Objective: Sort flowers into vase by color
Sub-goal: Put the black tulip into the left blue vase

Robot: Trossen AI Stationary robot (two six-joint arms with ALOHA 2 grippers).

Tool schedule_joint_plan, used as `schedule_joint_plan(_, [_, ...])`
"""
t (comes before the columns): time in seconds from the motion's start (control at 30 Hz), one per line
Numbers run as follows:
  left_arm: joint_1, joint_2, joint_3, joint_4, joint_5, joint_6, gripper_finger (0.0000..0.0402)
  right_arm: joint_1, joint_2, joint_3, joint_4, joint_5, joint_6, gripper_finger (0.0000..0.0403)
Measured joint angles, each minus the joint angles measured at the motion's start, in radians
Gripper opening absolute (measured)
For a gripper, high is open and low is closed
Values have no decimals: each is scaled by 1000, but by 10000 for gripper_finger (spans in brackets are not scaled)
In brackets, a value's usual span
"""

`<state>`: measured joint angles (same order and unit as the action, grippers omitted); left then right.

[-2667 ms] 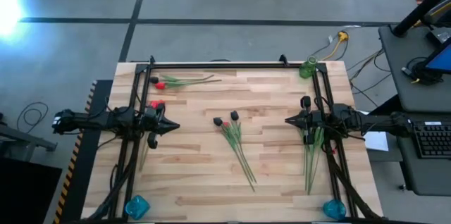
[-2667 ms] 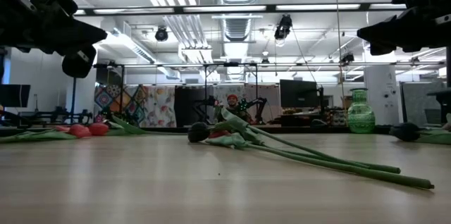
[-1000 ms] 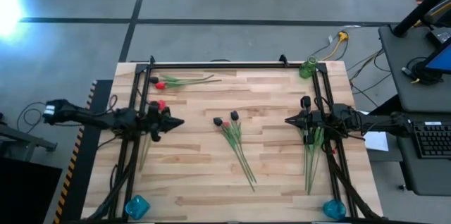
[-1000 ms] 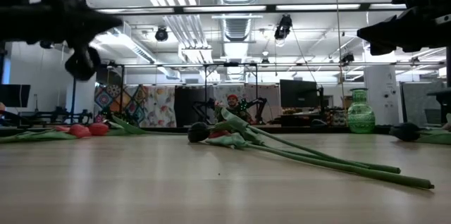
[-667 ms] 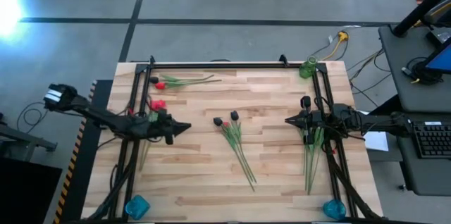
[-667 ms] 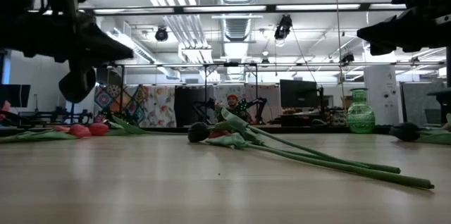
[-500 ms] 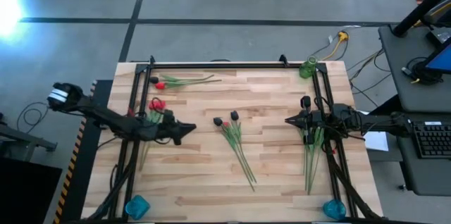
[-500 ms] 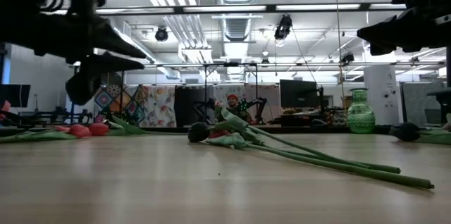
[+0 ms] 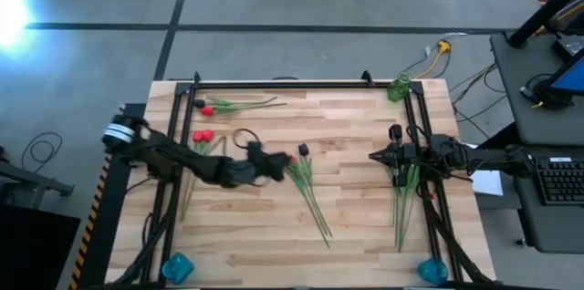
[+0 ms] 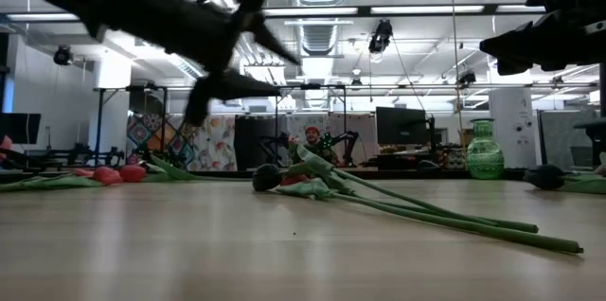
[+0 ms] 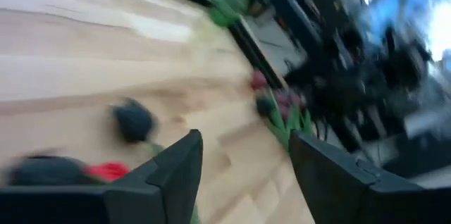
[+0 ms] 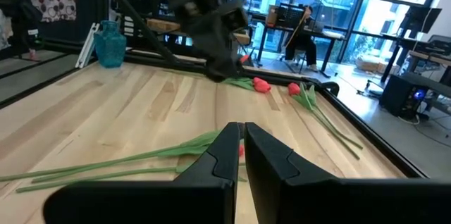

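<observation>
Three flowers lie in a bunch at mid-table: a dark head (image 9: 303, 150), a red head (image 9: 290, 158) and long green stems (image 9: 313, 201) flat on the wood. My left gripper (image 9: 276, 164) hovers open just left of their heads; its wrist view shows a dark head (image 11: 134, 120) and a red one (image 11: 109, 171) ahead of its fingers (image 11: 176, 175). More red flowers (image 9: 203, 135) lie at the far left. My right gripper (image 9: 374, 155) waits shut above another bunch (image 9: 401, 201) on the right. A green vase (image 9: 399, 88) stands at the far right corner.
Two blue vases stand at the near corners (image 9: 178, 265) (image 9: 432, 271). A black frame (image 9: 274, 84) runs along the table's far, left and right sides. Bare wood lies between the middle bunch and the right bunch. A person sits in the room beyond (image 10: 312, 142).
My left gripper has swung from the table's left side toward the right, reaching the heads of the middle bunch, and its fingers have opened on the way. The flowers lie as before.
</observation>
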<state>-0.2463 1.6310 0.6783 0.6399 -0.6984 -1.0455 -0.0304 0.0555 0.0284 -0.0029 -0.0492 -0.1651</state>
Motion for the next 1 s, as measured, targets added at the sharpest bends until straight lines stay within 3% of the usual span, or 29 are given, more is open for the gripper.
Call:
schedule_joint_plan(0.17, [-61, 174, 201, -71, -108, 8, 218, 0, 0, 0, 0, -2, 0, 18])
schedule_joint_plan(0.37, [-105, 244, 376, -622, -150, -451, 220, 0, 2, 0, 0, -1, -1, 18])
schedule_joint_plan(0.53, [-125, 282, 456, -935, -170, -804, 220, 0, 1, 0, 0, -2, -1, 18])
schedule_joint_plan(0.6, [-118, 308, 473, -948, -172, -863, 220, 0, 1, 0, 0, -1, -1, 18])
schedule_joint_plan(0.73, [-62, 382, 525, -858, -106, -811, 220, 0, 0, 0, 0, -1, -1, 18])
schedule_joint_plan(1.0, [-3, 455, 610, -861, -70, -831, 217, 0, 0, 0, 0, -1, -1, 18])
